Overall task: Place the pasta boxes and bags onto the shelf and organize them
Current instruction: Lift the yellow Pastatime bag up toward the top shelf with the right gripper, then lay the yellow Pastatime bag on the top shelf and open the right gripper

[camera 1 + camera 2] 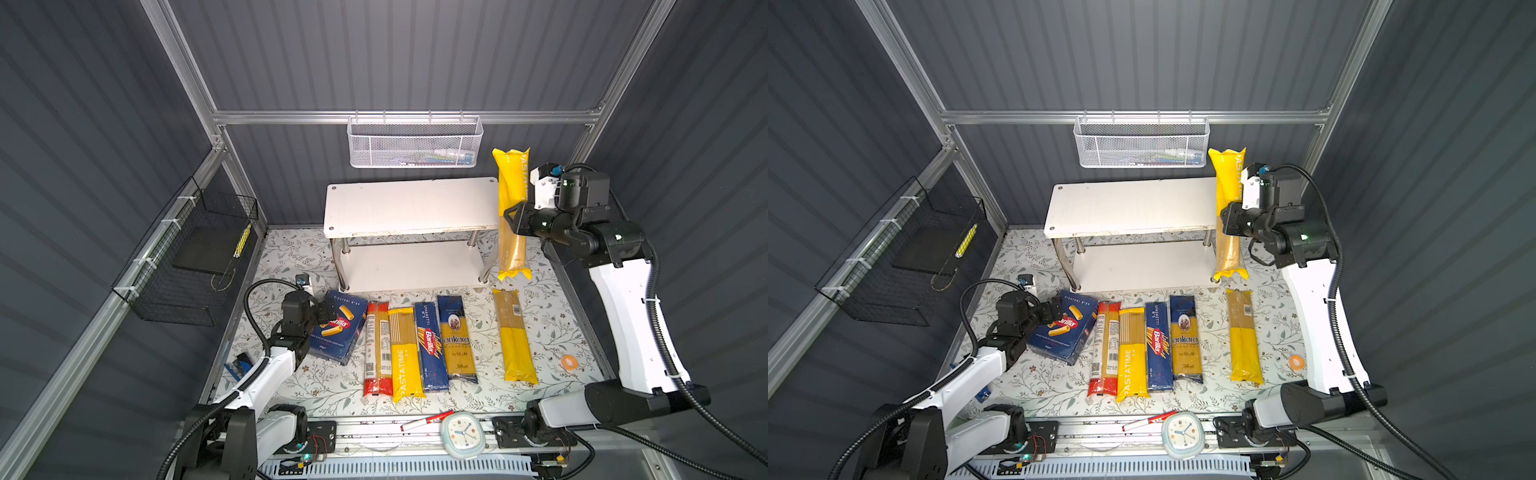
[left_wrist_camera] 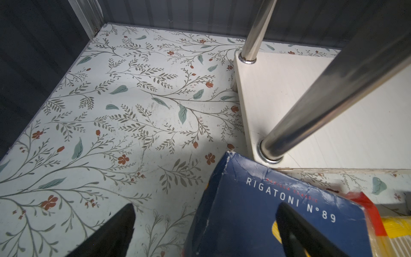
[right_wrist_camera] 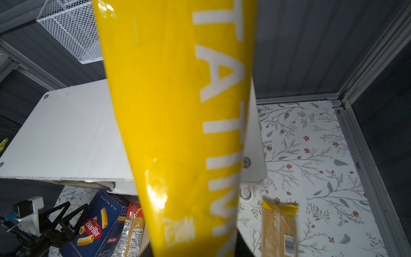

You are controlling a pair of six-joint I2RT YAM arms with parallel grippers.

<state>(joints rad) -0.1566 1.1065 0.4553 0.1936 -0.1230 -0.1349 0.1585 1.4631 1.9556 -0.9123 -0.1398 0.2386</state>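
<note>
Right jaws clamp PASTATIME bag [image 1: 510, 183] upright (yellow half up).

1. The shelf [image 1: 411, 208], two white boards on chrome legs, stands at the back of the worktop [image 1: 552, 324].
2. The wide blue rigatoni box [image 1: 345, 336] lies flat and skewed before its left leg.
3. Beside it, lengthwise in a row: red-ended bag [image 1: 377, 353], yellow bag [image 1: 405, 357], narrow blue spaghetti box [image 1: 431, 345], blue-yellow bag [image 1: 457, 338].
4. A second yellow bag [image 1: 515, 336] lies apart, further right, barcode up.
5. A third yellow bag [image 1: 512, 178] is upright at the shelf's right end, clamped mid-length in the right end effector [image 1: 515, 216].
</note>
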